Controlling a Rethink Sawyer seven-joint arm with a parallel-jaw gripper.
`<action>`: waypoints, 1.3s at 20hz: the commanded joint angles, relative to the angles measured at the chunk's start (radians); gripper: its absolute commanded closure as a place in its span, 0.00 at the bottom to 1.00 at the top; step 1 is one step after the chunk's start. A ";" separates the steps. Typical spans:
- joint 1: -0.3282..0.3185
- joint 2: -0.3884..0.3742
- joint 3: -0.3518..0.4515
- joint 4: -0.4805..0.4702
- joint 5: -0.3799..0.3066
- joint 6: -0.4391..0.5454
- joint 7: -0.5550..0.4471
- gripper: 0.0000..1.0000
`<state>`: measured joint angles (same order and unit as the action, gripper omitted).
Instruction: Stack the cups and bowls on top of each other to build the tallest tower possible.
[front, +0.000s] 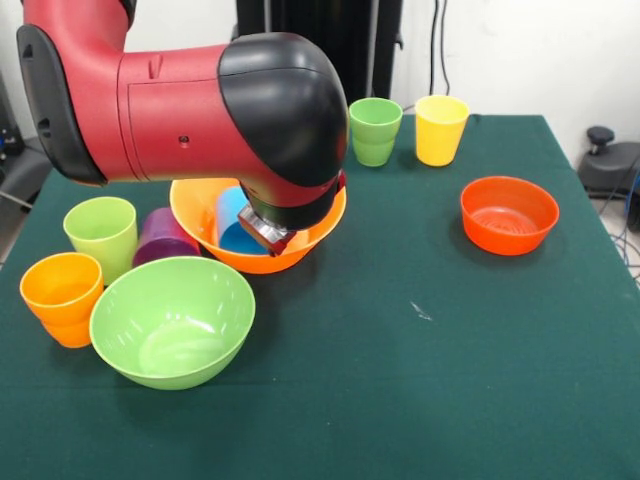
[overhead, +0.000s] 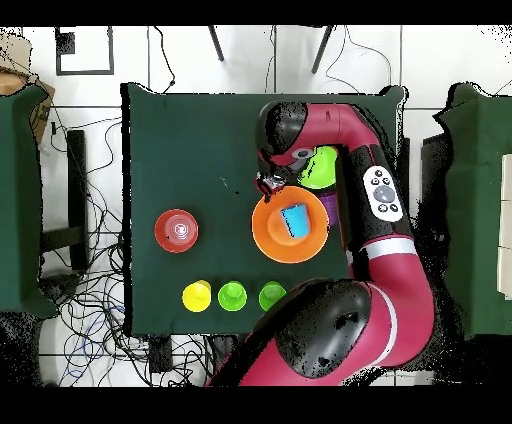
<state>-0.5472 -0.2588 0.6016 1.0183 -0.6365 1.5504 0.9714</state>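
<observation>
The large orange bowl (front: 200, 215) (overhead: 268, 238) stands left of the table's middle, with the blue cup (front: 232, 222) (overhead: 295, 220) inside it. My gripper (front: 266, 232) (overhead: 270, 183) hangs low at the bowl's rim, beside the blue cup; the arm's black wrist hides most of it. The large lime-green bowl (front: 172, 320) (overhead: 322, 168) sits in front. The lime cup (front: 102, 233) and orange cup (front: 62, 297) stand to the left; the purple cup lies on its side there. The darker green cup (front: 375, 130) (overhead: 232, 295) and yellow cup (front: 440, 128) (overhead: 196, 296) stand at the back. The red-orange bowl (front: 508, 213) (overhead: 176, 230) stands at the right.
In the overhead view one more green cup (overhead: 272, 296) stands beside the other two; the arm hides it in the front view. The red arm (front: 150, 100) reaches over the table's left half. Green cloth (front: 420, 380) covers the table. Cables lie on the floor around it.
</observation>
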 joint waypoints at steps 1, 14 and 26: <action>0.038 0.024 0.011 -0.024 -0.082 0.000 -0.290 0.00; 0.042 0.021 0.007 -0.018 -0.081 0.007 -0.290 1.00; 0.038 0.020 0.002 -0.006 -0.084 0.004 -0.292 1.00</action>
<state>-0.5366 -0.2586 0.6018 1.0183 -0.6365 1.5502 0.9714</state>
